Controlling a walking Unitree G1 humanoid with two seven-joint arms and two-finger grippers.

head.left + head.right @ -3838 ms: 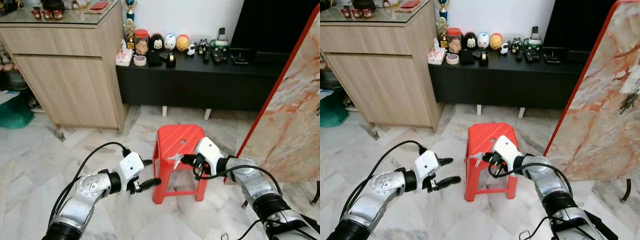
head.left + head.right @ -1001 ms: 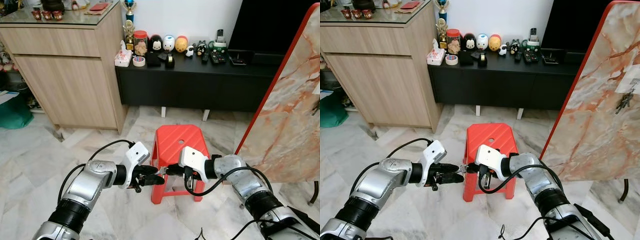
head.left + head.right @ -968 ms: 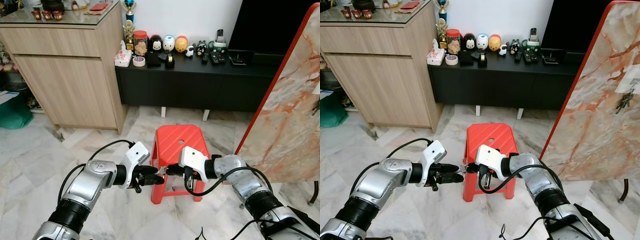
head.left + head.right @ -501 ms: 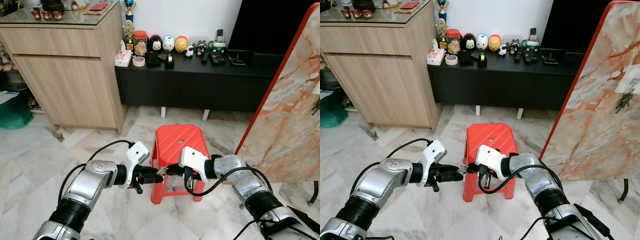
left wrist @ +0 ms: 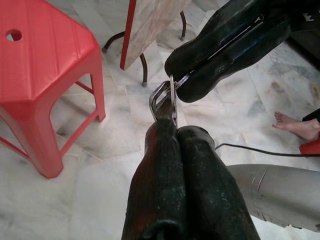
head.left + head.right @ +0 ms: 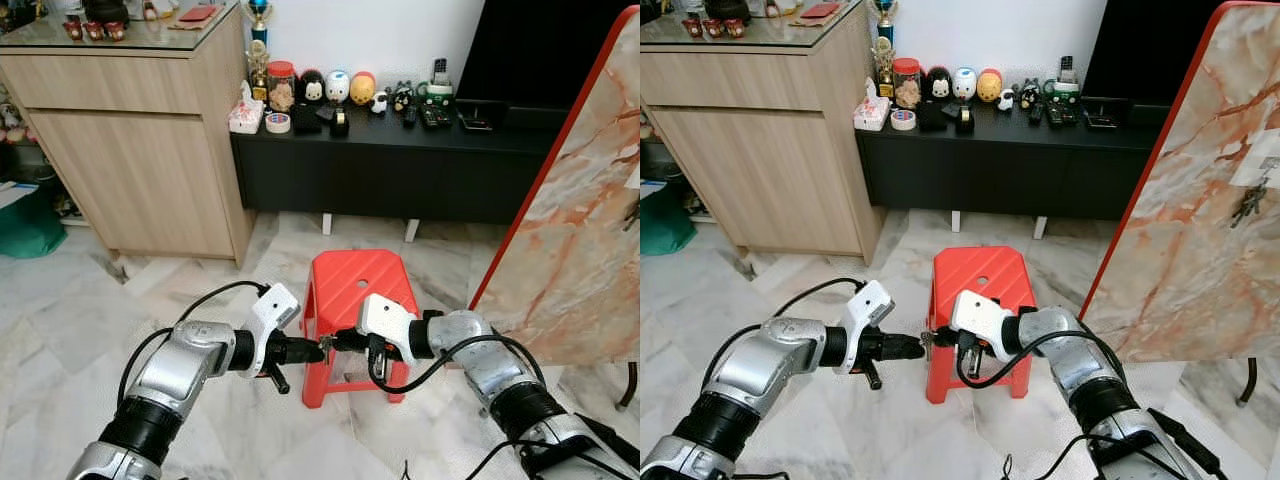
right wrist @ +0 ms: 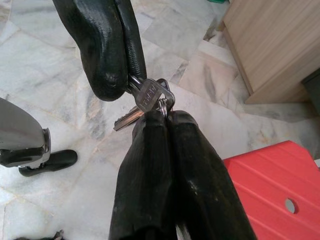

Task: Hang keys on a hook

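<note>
Two grippers meet at centre frame before the red stool [image 6: 358,283]: left gripper [image 6: 312,349] and right gripper [image 6: 341,341] both clench the keys [image 7: 148,102].

The 2 grippers met tip to tip just before the stool [image 6: 358,285], the left gripper [image 6: 312,350] on the left, the right gripper [image 6: 338,343] on the right, the keys [image 7: 148,102] between them. A cabinet [image 6: 130,120] stood behind, to the left.
</note>
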